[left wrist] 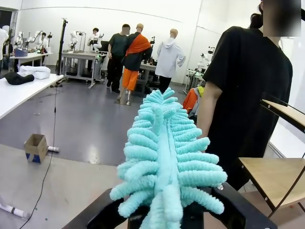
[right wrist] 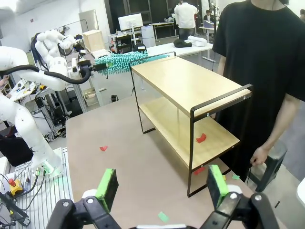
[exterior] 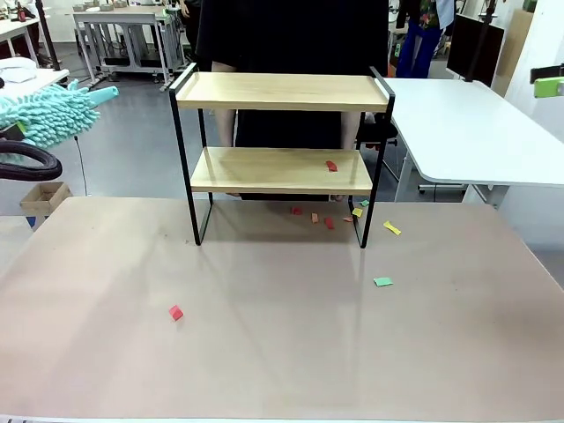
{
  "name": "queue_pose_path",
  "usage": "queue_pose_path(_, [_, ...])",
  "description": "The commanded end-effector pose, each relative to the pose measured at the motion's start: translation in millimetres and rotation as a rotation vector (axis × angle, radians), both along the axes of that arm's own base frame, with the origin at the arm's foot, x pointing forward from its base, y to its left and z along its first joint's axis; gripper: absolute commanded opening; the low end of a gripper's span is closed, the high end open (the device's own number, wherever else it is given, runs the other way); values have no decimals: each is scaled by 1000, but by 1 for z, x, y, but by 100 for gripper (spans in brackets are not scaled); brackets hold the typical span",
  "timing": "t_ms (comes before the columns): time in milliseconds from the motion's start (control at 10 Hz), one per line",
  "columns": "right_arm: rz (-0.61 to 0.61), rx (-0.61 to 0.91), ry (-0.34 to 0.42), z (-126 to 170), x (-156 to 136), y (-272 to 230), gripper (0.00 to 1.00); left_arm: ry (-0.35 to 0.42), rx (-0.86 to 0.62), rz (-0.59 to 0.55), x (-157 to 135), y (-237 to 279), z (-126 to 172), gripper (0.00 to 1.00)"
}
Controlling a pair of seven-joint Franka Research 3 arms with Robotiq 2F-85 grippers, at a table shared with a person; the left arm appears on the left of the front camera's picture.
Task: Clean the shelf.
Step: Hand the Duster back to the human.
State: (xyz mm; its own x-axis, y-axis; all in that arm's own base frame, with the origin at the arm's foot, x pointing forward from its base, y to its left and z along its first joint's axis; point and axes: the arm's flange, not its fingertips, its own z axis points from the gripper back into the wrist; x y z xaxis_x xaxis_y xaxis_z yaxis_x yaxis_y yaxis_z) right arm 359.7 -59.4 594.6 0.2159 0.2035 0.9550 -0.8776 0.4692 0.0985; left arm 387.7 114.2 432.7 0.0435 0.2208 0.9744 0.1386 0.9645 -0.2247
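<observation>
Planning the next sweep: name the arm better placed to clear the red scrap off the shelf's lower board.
Left. Its gripper is shut on the teal duster, raised beside the shelf. The right gripper is open and empty, facing the red scrap.

A fluffy turquoise microfibre duster (left wrist: pixel 167 162) rises from the bottom edge, its base clamped between the black fingers (left wrist: pixel 240 212) of the left gripper (left wrist: pixel 167 219). Just right of it stands a person in a black T-shirt (left wrist: pixel 248 100). At the right edge show the light wooden boards and thin black frame of the shelf (left wrist: pixel 274 174). A small cardboard box (left wrist: pixel 36 147) sits on the grey floor at left.
</observation>
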Motion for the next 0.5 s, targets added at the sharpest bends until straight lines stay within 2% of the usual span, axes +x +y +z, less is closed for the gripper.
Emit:
queue_pose_path(0, [13,-10,-13,1,1,-1,100,-11,14,1,0,1,3,18])
queue_pose_path(400, [13,-10,-13,1,1,-1,100,-11,14,1,0,1,3,18])
